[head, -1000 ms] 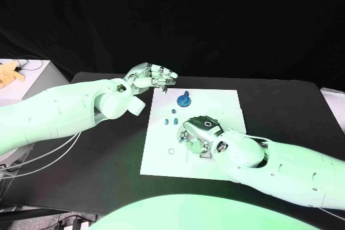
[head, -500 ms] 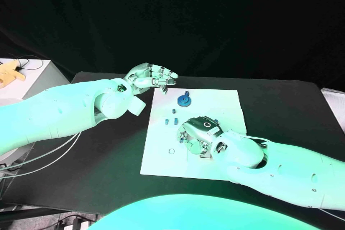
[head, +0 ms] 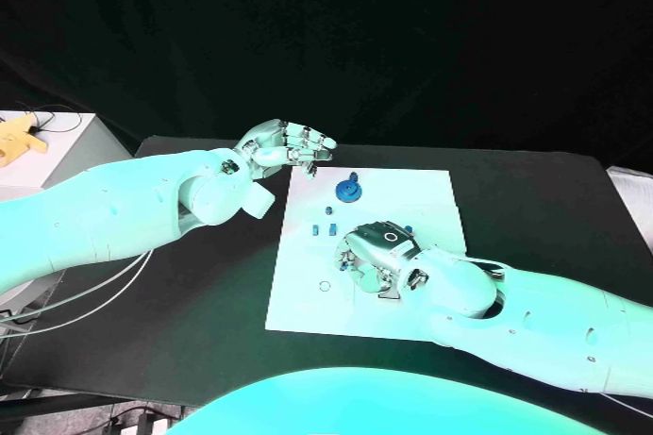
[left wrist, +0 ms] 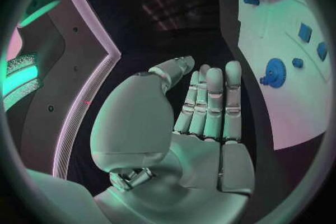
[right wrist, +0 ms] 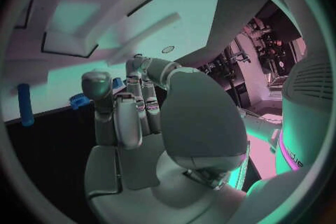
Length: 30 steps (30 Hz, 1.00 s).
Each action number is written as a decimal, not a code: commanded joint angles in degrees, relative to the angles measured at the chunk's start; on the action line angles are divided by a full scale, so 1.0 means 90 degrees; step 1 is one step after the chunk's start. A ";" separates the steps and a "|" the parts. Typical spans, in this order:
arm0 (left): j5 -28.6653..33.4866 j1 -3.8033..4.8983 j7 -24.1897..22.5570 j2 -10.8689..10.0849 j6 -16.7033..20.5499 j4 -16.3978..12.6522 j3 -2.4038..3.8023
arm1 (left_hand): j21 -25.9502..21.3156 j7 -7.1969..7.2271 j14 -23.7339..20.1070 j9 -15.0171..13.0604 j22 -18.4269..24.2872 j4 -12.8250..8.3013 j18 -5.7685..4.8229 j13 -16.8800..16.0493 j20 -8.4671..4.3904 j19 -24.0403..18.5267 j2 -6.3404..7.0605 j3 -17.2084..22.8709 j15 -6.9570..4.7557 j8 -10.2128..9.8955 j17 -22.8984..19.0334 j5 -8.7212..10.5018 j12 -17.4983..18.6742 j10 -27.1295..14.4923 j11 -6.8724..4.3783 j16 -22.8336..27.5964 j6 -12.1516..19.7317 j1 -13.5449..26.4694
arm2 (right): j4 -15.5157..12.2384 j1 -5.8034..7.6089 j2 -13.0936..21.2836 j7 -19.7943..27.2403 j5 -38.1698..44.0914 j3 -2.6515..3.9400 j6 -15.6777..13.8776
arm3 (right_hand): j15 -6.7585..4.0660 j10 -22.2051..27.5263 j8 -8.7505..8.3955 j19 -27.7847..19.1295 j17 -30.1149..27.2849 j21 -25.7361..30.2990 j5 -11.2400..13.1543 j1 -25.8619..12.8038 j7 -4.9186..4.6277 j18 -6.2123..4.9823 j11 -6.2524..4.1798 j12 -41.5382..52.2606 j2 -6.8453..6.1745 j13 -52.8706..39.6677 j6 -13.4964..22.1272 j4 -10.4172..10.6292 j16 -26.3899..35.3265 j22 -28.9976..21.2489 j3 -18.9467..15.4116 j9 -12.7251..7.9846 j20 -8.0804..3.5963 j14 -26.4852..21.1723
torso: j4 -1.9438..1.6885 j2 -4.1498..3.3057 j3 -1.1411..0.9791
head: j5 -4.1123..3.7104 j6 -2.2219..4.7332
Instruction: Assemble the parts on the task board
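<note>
The white task board (head: 409, 194) lies in the middle of the black table. On it sit a blue gear (head: 350, 189), small blue parts (head: 331, 209) (head: 316, 230) and a thin ring (head: 324, 286). My right hand (head: 375, 256) is over the board's middle with its fingers curled towards the surface. In the right wrist view its fingers are beside a small blue part (right wrist: 78, 102); whether it grips the part is unclear. A blue peg (right wrist: 25, 103) lies nearby. My left hand (head: 286, 144) hovers by the board's far left corner, its fingers (left wrist: 210, 101) together and holding nothing.
A pale cabinet (head: 41, 147) with a yellowish object (head: 17, 135) stands off the table's left side. Black table surface (head: 544, 209) surrounds the board. The left wrist view shows the gear (left wrist: 275, 73) and several small blue parts (left wrist: 305, 32) on the board.
</note>
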<state>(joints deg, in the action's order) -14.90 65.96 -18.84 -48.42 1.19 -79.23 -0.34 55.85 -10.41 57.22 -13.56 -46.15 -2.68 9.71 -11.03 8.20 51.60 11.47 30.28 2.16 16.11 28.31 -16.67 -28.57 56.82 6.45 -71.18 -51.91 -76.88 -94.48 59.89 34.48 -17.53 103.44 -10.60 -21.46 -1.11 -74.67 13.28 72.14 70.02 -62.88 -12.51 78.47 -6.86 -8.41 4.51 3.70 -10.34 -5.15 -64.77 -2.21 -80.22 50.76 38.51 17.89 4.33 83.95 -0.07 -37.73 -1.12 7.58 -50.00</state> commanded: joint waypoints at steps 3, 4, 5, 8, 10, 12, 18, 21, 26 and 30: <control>0.0040 0.0002 -0.0017 0.0010 -0.0110 -0.0008 0.0004 | -0.0036 0.0006 -0.0003 0.0008 0.0006 0.0003 0.0093 -0.0011 -0.0002 0.0028 -0.0056 -0.0035 0.0045 0.0011 0.0010 -0.0021 -0.0026 -0.0025 -0.0003 -0.0025 0.0055 -0.0028 | 0.0076 -0.0020 -0.0052 -0.0029 0.0065 -0.0025 0.0305 | -0.0048 -0.0218 0.0020 -0.0077 -0.0051 0.0068 -0.0029 -0.0069 -0.0046 0.0067 -0.0159 0.0012 0.0018 -0.0010 0.0017 0.0003 -0.0013 -0.0060 0.0045 0.0020 -0.0015 0.0272 | -0.0002 -0.0002 -0.0002 | -0.0011 0.0000; 0.0040 0.0002 -0.0017 0.0011 -0.0111 -0.0009 0.0004 | -0.0040 0.0006 -0.0007 0.0008 0.0009 0.0004 0.0094 -0.0009 -0.0002 0.0030 -0.0055 -0.0038 0.0047 0.0013 0.0011 -0.0021 -0.0025 -0.0039 -0.0001 -0.0026 0.0058 -0.0028 | 0.0089 -0.0025 -0.0064 -0.0022 0.0062 -0.0029 0.0324 | -0.0043 -0.0201 0.0016 -0.0096 -0.0068 0.0084 -0.0030 -0.0092 -0.0053 0.0063 -0.0152 0.0003 0.0011 -0.0007 0.0034 0.0004 -0.0006 -0.0079 0.0041 0.0026 -0.0011 0.0267 | -0.0003 -0.0003 -0.0002 | -0.0010 0.0000; 0.0040 0.0002 -0.0016 0.0011 -0.0111 -0.0009 0.0004 | -0.0040 0.0006 -0.0007 0.0008 0.0009 0.0004 0.0094 -0.0009 -0.0002 0.0030 -0.0055 -0.0038 0.0047 0.0013 0.0011 -0.0021 -0.0025 -0.0039 -0.0001 -0.0026 0.0058 -0.0028 | 0.0096 -0.0028 -0.0070 -0.0018 0.0060 -0.0031 0.0335 | -0.0043 -0.0201 0.0016 -0.0096 -0.0068 0.0084 -0.0030 -0.0092 -0.0053 0.0063 -0.0152 0.0003 0.0011 -0.0007 0.0034 0.0004 -0.0006 -0.0079 0.0041 0.0026 -0.0011 0.0267 | -0.0004 -0.0003 -0.0003 | -0.0010 0.0000; 0.0040 0.0002 -0.0015 0.0010 -0.0112 -0.0009 0.0004 | -0.0040 0.0006 -0.0007 0.0008 0.0009 0.0004 0.0094 -0.0009 -0.0002 0.0030 -0.0055 -0.0038 0.0047 0.0013 0.0011 -0.0021 -0.0025 -0.0039 -0.0001 -0.0026 0.0058 -0.0028 | 0.0122 -0.0047 -0.0093 -0.0001 0.0051 -0.0041 0.0382 | -0.0036 -0.0183 0.0017 -0.0116 -0.0087 0.0097 -0.0040 -0.0123 -0.0058 0.0060 -0.0147 -0.0002 -0.0007 -0.0005 0.0049 -0.0002 0.0001 -0.0089 0.0026 0.0039 -0.0005 0.0261 | -0.0007 -0.0002 -0.0005 | -0.0020 0.0000; 0.0040 0.0002 -0.0014 0.0008 -0.0110 -0.0008 0.0004 | -0.0040 0.0006 -0.0007 0.0008 0.0009 0.0004 0.0094 -0.0009 -0.0002 0.0030 -0.0055 -0.0038 0.0047 0.0013 0.0011 -0.0021 -0.0025 -0.0039 -0.0001 -0.0026 0.0058 -0.0028 | 0.0135 -0.0056 -0.0101 0.0022 0.0033 -0.0046 0.0384 | -0.0034 -0.0177 0.0018 -0.0132 -0.0097 0.0113 -0.0037 -0.0136 -0.0059 0.0055 -0.0146 -0.0002 -0.0019 -0.0005 0.0054 -0.0006 0.0004 -0.0109 0.0014 0.0046 -0.0002 0.0258 | -0.0002 0.0001 -0.0004 | -0.0020 0.0000; 0.0040 0.0002 -0.0014 0.0007 -0.0109 -0.0006 0.0004 | -0.0040 0.0006 -0.0007 0.0008 0.0009 0.0004 0.0094 -0.0009 -0.0002 0.0030 -0.0055 -0.0038 0.0047 0.0013 0.0011 -0.0021 -0.0025 -0.0039 -0.0001 -0.0026 0.0058 -0.0028 | 0.0145 -0.0061 -0.0102 0.0069 -0.0013 -0.0050 0.0368 | -0.0024 -0.0138 0.0009 -0.0167 -0.0119 0.0145 -0.0024 -0.0164 -0.0070 0.0047 -0.0138 -0.0010 -0.0034 0.0000 0.0090 -0.0016 0.0012 -0.0141 -0.0008 0.0059 0.0007 0.0250 | 0.0004 0.0001 -0.0004 | -0.0011 0.0000; 0.0040 0.0002 -0.0010 0.0006 -0.0108 -0.0005 0.0004 | -0.0040 0.0006 -0.0007 0.0008 0.0009 0.0004 0.0094 -0.0009 -0.0002 0.0030 -0.0055 -0.0038 0.0047 0.0013 0.0011 -0.0021 -0.0025 -0.0039 -0.0001 -0.0026 0.0058 -0.0028 | 0.0153 -0.0066 -0.0078 0.0211 -0.0142 -0.0055 0.0291 | 0.0151 0.0595 -0.0219 -0.0346 -0.0230 0.0380 -0.0191 -0.0532 -0.0201 0.0014 0.0054 -0.0026 -0.0318 0.0159 0.0525 0.0110 0.0039 -0.0349 -0.0263 0.0036 0.0164 0.0208 | 0.0006 0.0004 -0.0007 | -0.0006 0.0000; 0.0040 0.0002 -0.0007 0.0005 -0.0112 -0.0003 0.0004 | -0.0040 0.0006 -0.0007 0.0008 0.0009 0.0004 0.0094 -0.0009 -0.0002 0.0030 -0.0055 -0.0038 0.0047 0.0013 0.0011 -0.0021 -0.0025 -0.0039 -0.0001 -0.0026 0.0058 -0.0028 | 0.0147 -0.0067 -0.0051 0.0241 -0.0169 -0.0056 0.0201 | 0.0204 0.1101 -0.0355 -0.0515 -0.0436 0.0721 -0.0107 -0.0612 -0.0199 -0.0055 0.0114 0.0002 -0.0487 0.0170 0.0760 0.0168 0.0130 -0.0700 -0.0526 0.0020 0.0232 0.0142 | 0.0005 0.0005 -0.0005 | -0.0018 0.0000; 0.0040 0.0002 0.0001 0.0003 -0.0121 -0.0001 0.0004 | -0.0040 0.0006 -0.0007 0.0008 0.0009 0.0004 0.0094 -0.0009 -0.0002 0.0030 -0.0055 -0.0038 0.0047 0.0013 0.0011 -0.0021 -0.0025 -0.0039 -0.0001 -0.0026 0.0058 -0.0028 | 0.0119 -0.0067 0.0012 0.0231 -0.0178 -0.0056 0.0036 | 0.0238 0.1552 -0.0491 -0.0714 -0.0756 0.1186 -0.0125 -0.0453 -0.0201 -0.0133 0.0161 0.0092 -0.0470 0.0149 0.0965 0.0179 0.0290 -0.1171 -0.0898 0.0002 0.0270 0.0047 | 0.0000 0.0006 -0.0009 | -0.0023 0.0000; 0.0040 0.0001 0.0004 0.0002 -0.0126 0.0001 0.0003 | -0.0040 0.0006 -0.0007 0.0008 0.0009 0.0004 0.0094 -0.0009 -0.0002 0.0030 -0.0055 -0.0038 0.0047 0.0013 0.0011 -0.0021 -0.0025 -0.0039 -0.0001 -0.0026 0.0058 -0.0028 | 0.0077 -0.0066 0.0070 0.0184 -0.0163 -0.0056 -0.0091 | 0.0262 0.1774 -0.0576 -0.0778 -0.0926 0.1394 -0.0153 -0.0317 -0.0185 -0.0162 0.0190 0.0185 -0.0422 0.0141 0.1069 0.0197 0.0375 -0.1359 -0.1155 -0.0017 0.0289 -0.0006 | 0.0000 0.0007 -0.0007 | -0.0030 0.0000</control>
<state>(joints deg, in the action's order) -14.90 65.96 -18.60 -48.45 1.03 -79.15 -0.33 55.85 -10.41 57.22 -13.56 -46.15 -2.68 9.71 -11.03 8.20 51.60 11.47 30.27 2.17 16.11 28.35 -16.67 -28.57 56.83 6.45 -71.17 -51.91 -76.88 -93.86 59.43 34.89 -15.69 102.16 -11.00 -21.80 0.73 -59.11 8.35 65.67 61.82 -50.48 -13.65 75.06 -8.53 -9.32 6.22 5.21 -14.23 -3.76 -55.52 -0.46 -76.99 38.68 28.35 17.80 6.88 83.92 -0.04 -37.67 -1.19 7.34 -50.00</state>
